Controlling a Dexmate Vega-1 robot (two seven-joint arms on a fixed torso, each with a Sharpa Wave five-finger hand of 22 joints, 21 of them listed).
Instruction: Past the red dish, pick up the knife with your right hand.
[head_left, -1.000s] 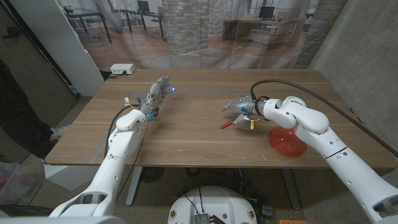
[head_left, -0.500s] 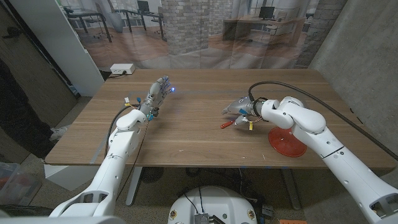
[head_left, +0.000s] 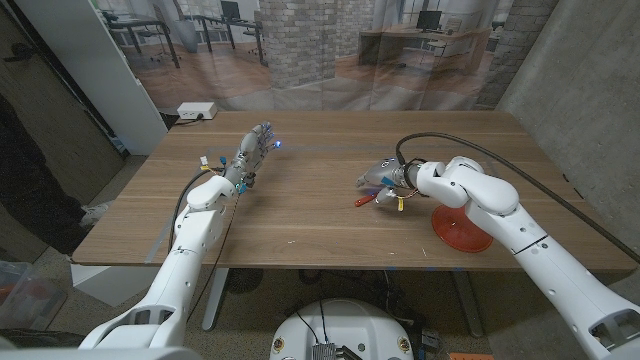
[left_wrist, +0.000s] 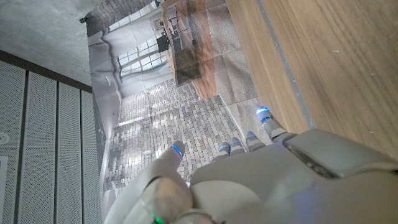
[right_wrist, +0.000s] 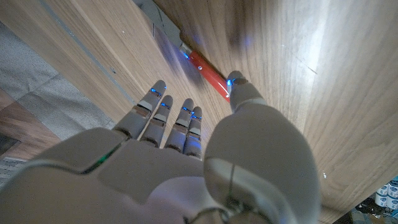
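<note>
Right hand (head_left: 383, 178) has crept a little further out over the table compared with a second ago, forearm sliding the same way; left hand (head_left: 257, 147), knife and dish unchanged. Right hand holds nothing: fingers straight and apart, thumb (right_wrist: 244, 92) set off to one side, palm turned down over the wood. Knife (right_wrist: 208, 71) lies flat on the table right under the hand, red handle in the gap between thumb and fingers, thumb tip at or just beside the handle — contact can't be confirmed. In the head view the red handle end (head_left: 364, 200) pokes out on the hand's near side. Blade runs on beyond the fingertips, pale and blurred. Red dish (head_left: 461, 226) sits to the right of the hand and nearer the front, beside the forearm, apart from the knife.

Handling guess: light, rigid, thin, lying flush to the table, so hard to get under; smooth handle may slip or skid. Best hold is the red handle, thumb against fingers across it, clear of the blade.

Right arm reaches across past the dish, elbow bent, wrist low. Left hand waits well apart, fingers extended, nothing in it.
</note>
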